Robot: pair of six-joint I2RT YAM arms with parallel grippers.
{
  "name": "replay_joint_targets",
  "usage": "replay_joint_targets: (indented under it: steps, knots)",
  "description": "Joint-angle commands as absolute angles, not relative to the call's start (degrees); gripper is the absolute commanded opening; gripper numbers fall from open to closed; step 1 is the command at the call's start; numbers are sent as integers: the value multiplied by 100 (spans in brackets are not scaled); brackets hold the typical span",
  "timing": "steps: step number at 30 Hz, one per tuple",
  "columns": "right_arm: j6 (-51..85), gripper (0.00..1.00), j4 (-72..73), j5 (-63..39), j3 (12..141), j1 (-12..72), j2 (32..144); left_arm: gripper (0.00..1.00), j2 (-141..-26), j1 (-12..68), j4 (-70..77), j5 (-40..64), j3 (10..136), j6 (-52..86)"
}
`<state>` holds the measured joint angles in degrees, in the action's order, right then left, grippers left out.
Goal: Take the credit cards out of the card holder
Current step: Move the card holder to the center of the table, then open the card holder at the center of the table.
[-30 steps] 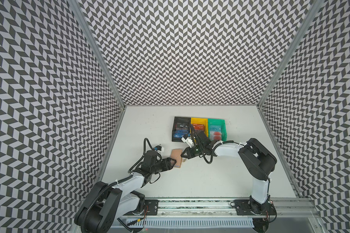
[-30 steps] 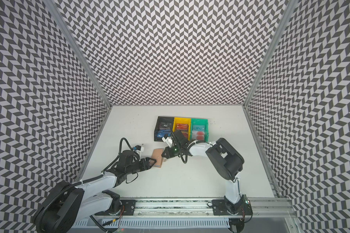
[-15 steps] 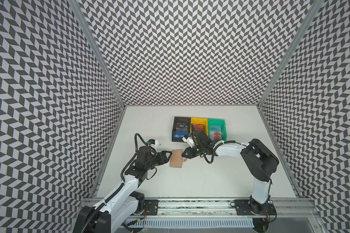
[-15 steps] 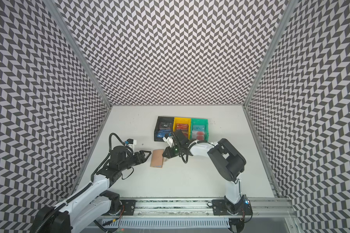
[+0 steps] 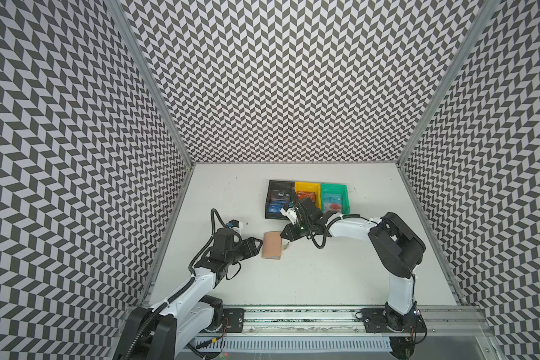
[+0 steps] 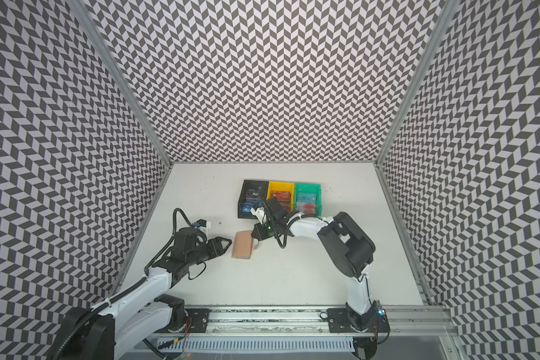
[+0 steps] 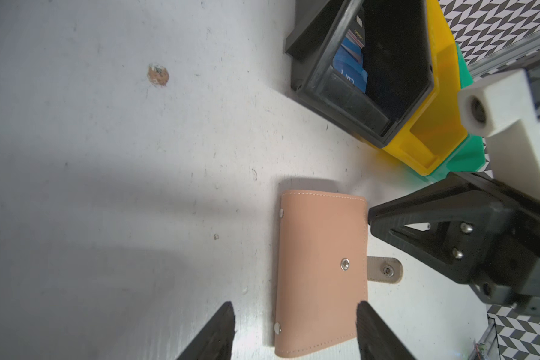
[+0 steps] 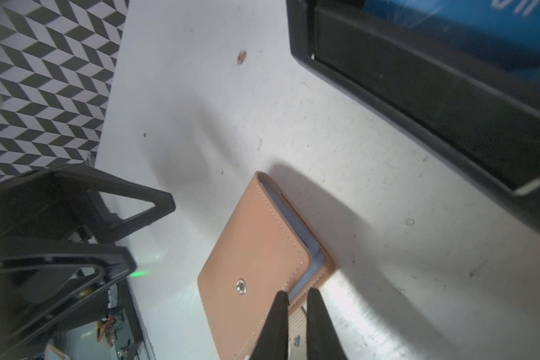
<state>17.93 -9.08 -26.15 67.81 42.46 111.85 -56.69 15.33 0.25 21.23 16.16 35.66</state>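
Observation:
The card holder point(image 5: 272, 245) point(image 6: 242, 246) is a tan wallet lying folded on the white table with its snap tab point(image 7: 384, 270) undone. Blue-grey sleeves show along its edge point(image 8: 296, 237), and no credit cards show inside it. My left gripper point(image 5: 260, 244) point(image 7: 294, 307) is open, a short way from the wallet's left side and holding nothing. My right gripper point(image 5: 282, 235) point(image 8: 297, 294) hovers at the wallet's right edge with only a narrow gap between its fingers and nothing in them. Credit cards lie in the bins: a blue one point(image 5: 276, 207), a teal one point(image 5: 332, 198) and a pale one with red circles point(image 5: 334, 206).
A black bin point(image 5: 267, 199), a yellow bin point(image 5: 307, 186) and a green bin point(image 5: 332, 187) stand side by side just behind the right gripper. Chevron-patterned walls close in the table on three sides. A metal rail point(image 5: 293, 314) runs along the front.
My left arm has risen and its gripper has drawn back off the wallet, which now lies flat by itself. The right gripper's fingers have parted slightly.

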Motion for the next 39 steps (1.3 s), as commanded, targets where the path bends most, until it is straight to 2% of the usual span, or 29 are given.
replay_joint_targets:
  steps: [1, 25, 32, 39]
  knots:
    - [1697, 14, -1019, -2278, 6865, 4322, 11304, 63, -5643, 1488, 146, 2041, 1499, 3531]
    - [1640, 12, -1088, -2399, 7088, 4727, 11211, 61, -5488, 1485, 52, 2085, 1478, 3595]
    - [1805, 12, -942, -2823, 7309, 4920, 11195, 60, -5093, 1476, -950, 1517, 2420, 3300]
    - [2077, 12, -565, -3330, 7718, 5114, 11588, 61, -4664, 1451, -1490, 1494, 2769, 3281]
